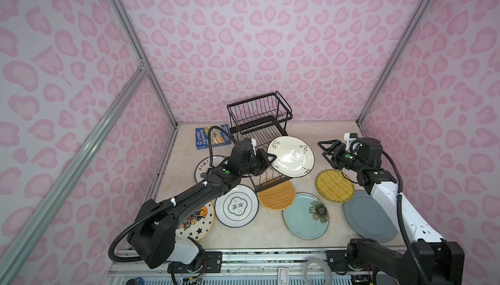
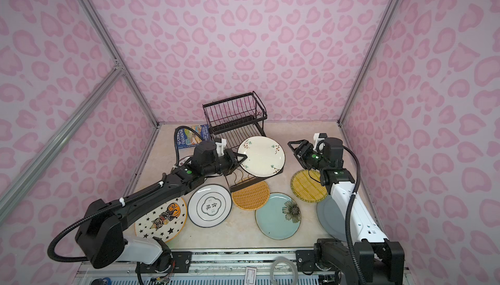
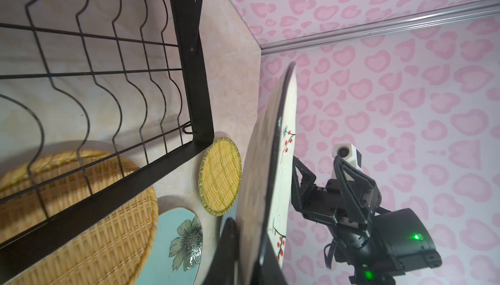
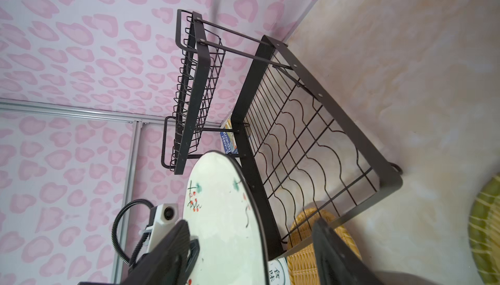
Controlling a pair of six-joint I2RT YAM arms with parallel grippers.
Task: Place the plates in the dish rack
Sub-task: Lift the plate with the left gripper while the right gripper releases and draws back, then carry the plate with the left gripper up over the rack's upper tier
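1. You have bare bench (image 1: 311, 130) right of the dish rack (image 1: 259, 116), clear back to the wall.
2. The cream plate (image 1: 290, 156), tilted in the left fingers (image 1: 269, 156), blocks the lower tray's right side.
3. A woven plate (image 1: 276, 194) lies under the rack's front edge; a book (image 1: 203, 140) crowds its left side.

We get soft, even light, glare on the cream plate (image 1: 290, 159), faint shadows on the counter (image 1: 305, 130); wrist views blur close.
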